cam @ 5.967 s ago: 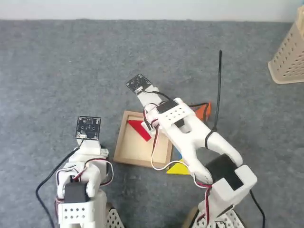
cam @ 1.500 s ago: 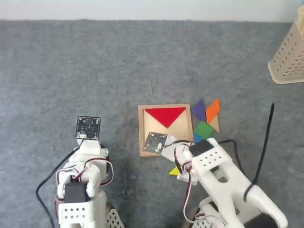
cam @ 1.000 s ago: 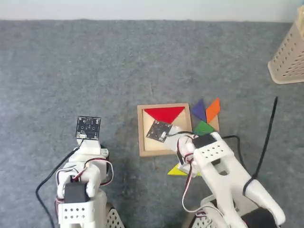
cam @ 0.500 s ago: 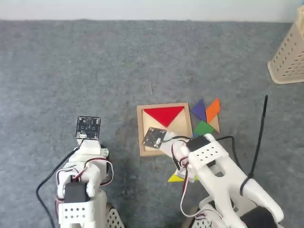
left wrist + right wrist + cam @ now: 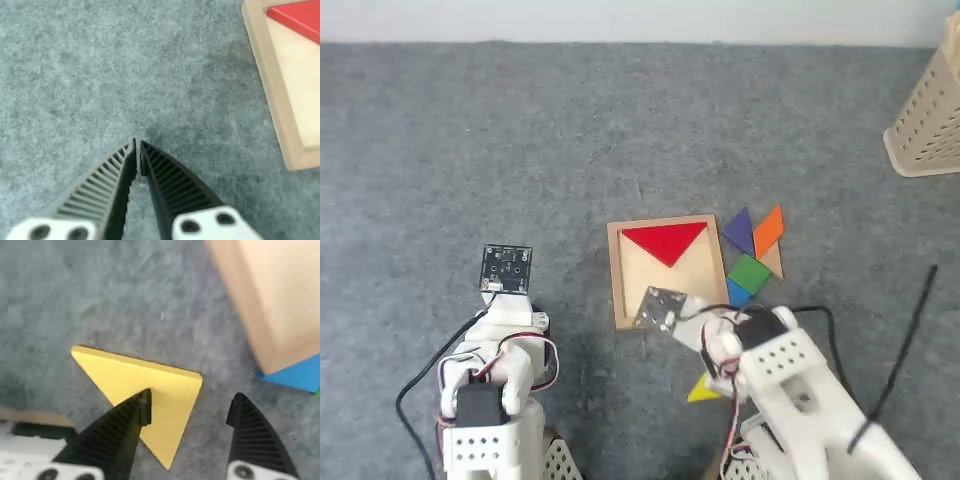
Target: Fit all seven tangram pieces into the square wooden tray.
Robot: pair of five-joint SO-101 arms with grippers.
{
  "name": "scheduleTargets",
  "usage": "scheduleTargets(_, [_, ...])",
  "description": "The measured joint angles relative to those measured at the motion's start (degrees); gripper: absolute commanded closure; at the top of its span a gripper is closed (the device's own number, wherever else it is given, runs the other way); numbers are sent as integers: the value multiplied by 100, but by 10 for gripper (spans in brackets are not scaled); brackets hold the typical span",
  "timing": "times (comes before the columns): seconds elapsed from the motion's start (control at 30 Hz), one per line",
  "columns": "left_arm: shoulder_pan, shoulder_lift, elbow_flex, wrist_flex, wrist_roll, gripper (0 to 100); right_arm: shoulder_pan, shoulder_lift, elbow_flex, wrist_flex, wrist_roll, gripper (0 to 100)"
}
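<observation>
Pulled back: my right arm (image 5: 800,390) sits nearer its base than half a second ago, with its wrist board off the tray floor and over the tray's near rim. Six seconds back the wooden tray (image 5: 615,275) lay askew with the red triangle (image 5: 666,243) tipped up inside it. It now lies square to me and further right. The red triangle rests flat against the far wall, point toward me. The yellow triangle (image 5: 160,385) also lies closer to my base than a second ago.

Right gripper (image 5: 192,407): fingers spread wide, holding nothing. One fingertip hangs over the yellow face and the other over bare carpet past the piece's edge. I cannot tell whether either one touches. The yellow triangle lies flat on the grey carpet (image 5: 520,130), just outside the tray's near right corner.

Left gripper (image 5: 137,146): fingers pressed together on nothing, pointing down at the carpet, well left of the tray. Its wrist view catches the tray's rim and a corner of the red triangle.

Loose pieces on the carpet:
- blue piece (image 5: 295,377), tucked against the tray's outer corner
- green piece (image 5: 751,271), beside the tray's right wall, touching the blue
- purple piece (image 5: 739,231) and orange piece (image 5: 769,231), side by side beyond the green

Only the red triangle is in the tray.

Slatted basket (image 5: 928,105) at the far right edge of the carpet, well apart from everything.
</observation>
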Motion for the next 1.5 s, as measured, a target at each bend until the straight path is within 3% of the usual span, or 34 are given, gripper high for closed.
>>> scheduleTargets(0.27, [0,0,0,0,0,983,-466,-281,105,114,220,731])
scheduleTargets(0.63, [0,0,0,0,0,983,-475,475,-62,70,1011,731])
scheduleTargets(1.0, [-9,0,0,0,0,983,-457,615,-70,70,1116,734])
scheduleTargets(1.37, [0,0,0,0,0,983,835,835,-281,-141,1011,734])
scheduleTargets(1.5, [0,0,0,0,0,983,1143,897,-413,-422,536,734])
